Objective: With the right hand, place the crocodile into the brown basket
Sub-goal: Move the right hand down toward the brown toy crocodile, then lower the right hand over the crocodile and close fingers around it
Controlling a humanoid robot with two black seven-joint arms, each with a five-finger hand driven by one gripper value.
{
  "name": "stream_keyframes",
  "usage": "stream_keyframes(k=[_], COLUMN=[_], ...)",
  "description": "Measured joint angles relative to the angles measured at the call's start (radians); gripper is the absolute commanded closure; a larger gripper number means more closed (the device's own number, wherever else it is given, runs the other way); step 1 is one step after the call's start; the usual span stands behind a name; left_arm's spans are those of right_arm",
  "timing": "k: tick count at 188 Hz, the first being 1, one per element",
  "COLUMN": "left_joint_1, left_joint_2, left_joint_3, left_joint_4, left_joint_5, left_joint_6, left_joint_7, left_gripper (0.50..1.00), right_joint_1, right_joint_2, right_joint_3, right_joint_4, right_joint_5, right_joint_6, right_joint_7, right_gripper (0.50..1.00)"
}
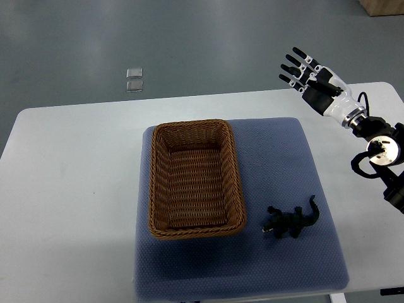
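Note:
A small dark green toy crocodile point(291, 221) lies on the blue mat point(284, 164), just right of the brown wicker basket point(155, 183). The basket stands on the mat's left half and holds nothing. My right hand point(305, 72) is raised at the upper right, well above and beyond the crocodile, past the table's far edge. Its fingers point(294, 60) are spread and hold nothing. The arm comes in from the right edge. The left arm is out of view.
The mat lies on a white table point(69, 189). Two small clear squares point(134, 79) lie on the grey floor beyond the table. A brown box corner point(385, 6) shows at the top right.

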Motion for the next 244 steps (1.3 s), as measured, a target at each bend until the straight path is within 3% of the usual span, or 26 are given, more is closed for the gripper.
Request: stream_keyframes(k=[20,67,96,143,194,244], left_joint_1=[0.0,-0.002,-0.002,-0.011,-0.014,-0.013], left_joint_2=[0.0,0.0,0.0,0.0,0.0,0.0], left_joint_3=[0.0,-0.001,-0.002,0.0,-0.001,-0.002], left_joint_4=[-0.016,-0.052,-0.076,-0.102,-0.109,-0.102], left_joint_5=[0.0,0.0,0.0,0.0,0.001,0.0], left_joint_6=[0.0,0.0,0.0,0.0,0.0,0.0], left_joint_7=[0.0,0.0,0.0,0.001,0.002,0.002], left_gripper=[0.5,0.5,0.5,0.5,0.5,0.5], right_joint_1=[0.004,0.096,0.213,0.412,0.436,0.369], right_joint_2=[-0.062,-0.241,-0.391,-0.588,-0.633,-0.639], right_joint_3=[-0.026,-0.154,-0.33,-0.595,-0.658,-0.688], right_joint_4=[0.068,0.263,0.401,0.661,0.804,0.869], right_joint_5=[-0.149,-0.43,-0.475,-0.507,-0.453,-0.415], right_joint_6=[0.003,0.02,0.03,0.053,0.054,0.04], right_joint_7=[-0.013,-0.19,-0.277,-0.356,-0.377,-0.383], right_gripper=[0.572,0.572,0.572,0.572,0.572,0.572])
